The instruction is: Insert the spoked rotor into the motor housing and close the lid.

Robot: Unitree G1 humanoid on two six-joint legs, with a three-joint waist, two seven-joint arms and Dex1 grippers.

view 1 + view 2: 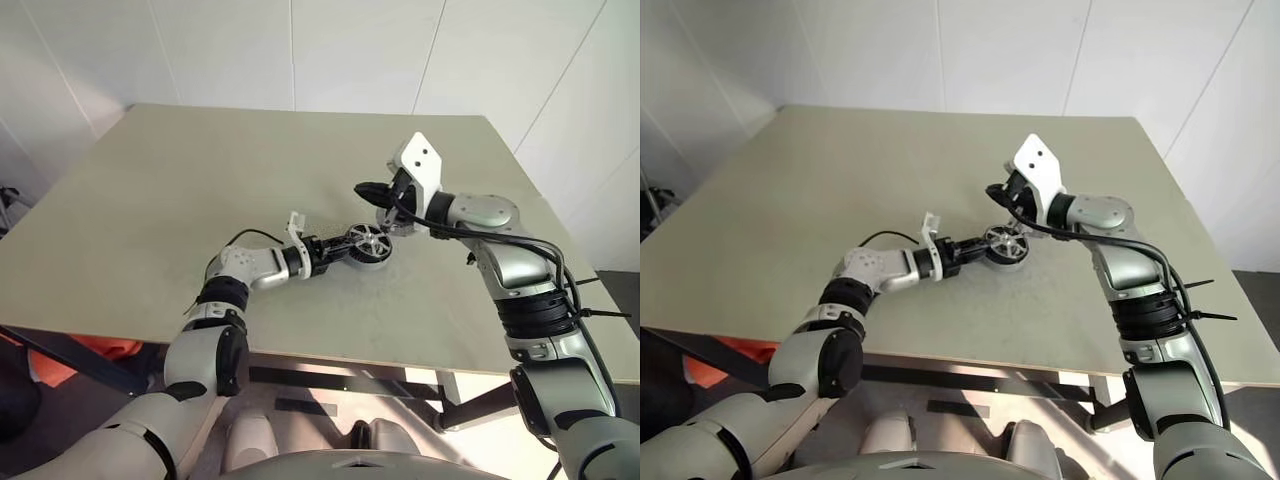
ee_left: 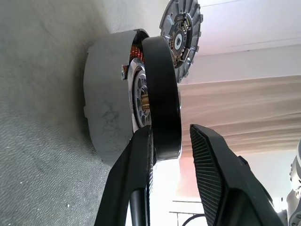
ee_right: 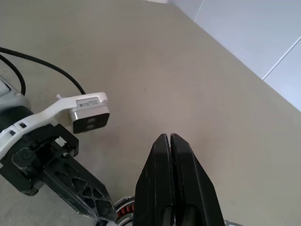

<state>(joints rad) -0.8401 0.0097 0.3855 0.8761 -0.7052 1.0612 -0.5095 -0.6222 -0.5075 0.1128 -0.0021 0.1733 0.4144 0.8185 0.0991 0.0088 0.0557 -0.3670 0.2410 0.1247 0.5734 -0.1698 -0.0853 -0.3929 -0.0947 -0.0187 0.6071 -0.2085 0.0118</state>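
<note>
The motor housing [image 2: 106, 108], a grey puck with copper windings, lies on the table. The spoked rotor [image 1: 370, 243], black-rimmed with a silver hub, is tilted above its open face. My left gripper [image 1: 342, 250] reaches in from the left at table level. In the left wrist view its fingers [image 2: 214, 174] stand open astride the rotor's rim [image 2: 162, 94], with a gap on one side. The lid [image 2: 181, 35], a ribbed silver cap with a dark centre, is held up just beyond the housing. My right gripper [image 1: 362, 187] hovers above and behind them, shut on the lid.
The beige table [image 1: 200, 180] stretches wide to the left and far side. Its front edge runs close below my arms, and the right edge is near my right elbow. An orange object [image 1: 60, 365] lies on the floor at front left.
</note>
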